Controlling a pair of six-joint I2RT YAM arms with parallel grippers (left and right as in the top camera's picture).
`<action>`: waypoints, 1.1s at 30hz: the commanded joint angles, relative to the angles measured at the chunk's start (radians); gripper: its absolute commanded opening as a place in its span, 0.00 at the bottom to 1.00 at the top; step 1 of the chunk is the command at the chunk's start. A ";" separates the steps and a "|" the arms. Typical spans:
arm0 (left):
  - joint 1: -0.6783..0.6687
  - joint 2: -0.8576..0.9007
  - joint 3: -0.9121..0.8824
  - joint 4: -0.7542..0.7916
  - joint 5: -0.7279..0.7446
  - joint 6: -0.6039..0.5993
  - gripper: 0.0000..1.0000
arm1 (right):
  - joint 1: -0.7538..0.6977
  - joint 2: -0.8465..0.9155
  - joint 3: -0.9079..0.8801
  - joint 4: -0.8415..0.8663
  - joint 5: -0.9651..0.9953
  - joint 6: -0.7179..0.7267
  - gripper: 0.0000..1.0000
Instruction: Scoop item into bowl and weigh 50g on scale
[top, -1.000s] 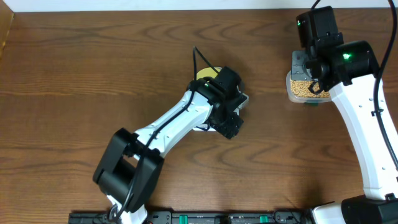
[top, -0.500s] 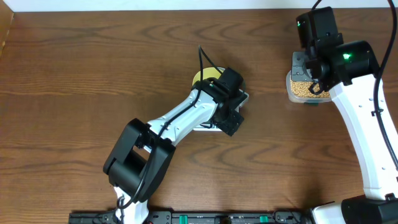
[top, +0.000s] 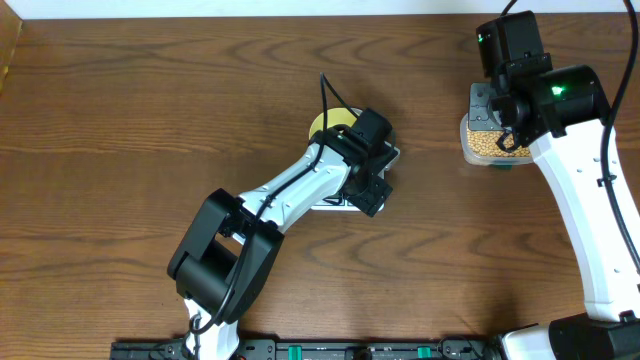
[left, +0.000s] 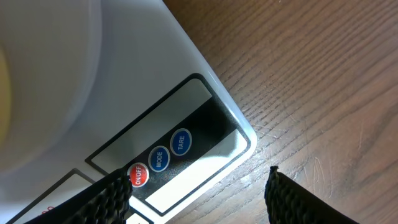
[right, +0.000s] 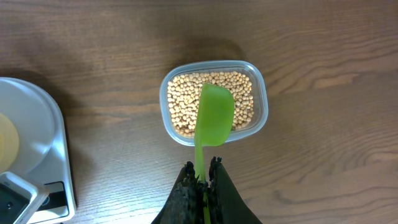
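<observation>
Right end effector (right: 202, 180) is clamping green plastic scoop (right: 214, 115) over tan beans (right: 180, 106); left end effector (left: 199, 194) is hovering open above white scale (left: 143, 74); scooping looks pending.

Overhead looks straight down at the whole table (top: 120, 120). Left wrist cam's super close over the scale (left: 143, 62); right wrist, higher up, catches it lower left.

beans (right: 180, 109) in tub (right: 263, 106), right of scale (right: 37, 118)
</observation>
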 joint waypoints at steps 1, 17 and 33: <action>-0.010 0.022 -0.018 -0.004 -0.005 -0.012 0.71 | -0.002 -0.013 0.012 -0.003 0.019 0.014 0.01; -0.043 0.055 -0.020 -0.017 -0.048 -0.011 0.72 | -0.002 -0.013 0.012 -0.003 0.019 0.014 0.01; -0.043 0.055 -0.020 0.003 -0.096 -0.011 0.72 | -0.002 -0.013 0.012 0.000 0.019 0.013 0.01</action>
